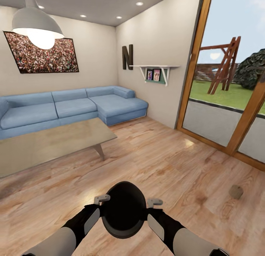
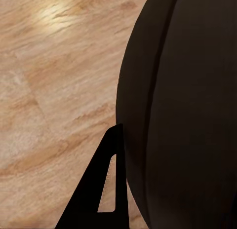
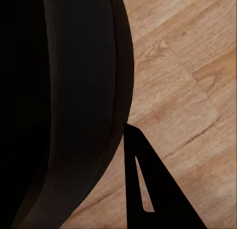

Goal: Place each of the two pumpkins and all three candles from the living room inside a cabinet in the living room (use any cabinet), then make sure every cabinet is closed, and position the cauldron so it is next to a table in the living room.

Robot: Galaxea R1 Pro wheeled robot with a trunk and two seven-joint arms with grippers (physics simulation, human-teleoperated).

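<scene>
Both grippers, left (image 1: 96, 212) and right (image 1: 152, 213), press opposite sides of the cauldron (image 1: 123, 208), carrying it between them toward the table (image 1: 44, 144); finger spread cannot be told

A single large dark letter "N" (image 1: 127, 57) hangs on the far right wall, just left of a white shelf (image 1: 154, 67). Under that shelf stand two small framed pictures (image 1: 153, 75); any writing on them is too small to read. The wide framed picture (image 1: 42, 53) on the far wall above the sofa shows a dense speckled pattern with no legible words. Nothing else in the room carries readable text, numbers or brands.
</scene>
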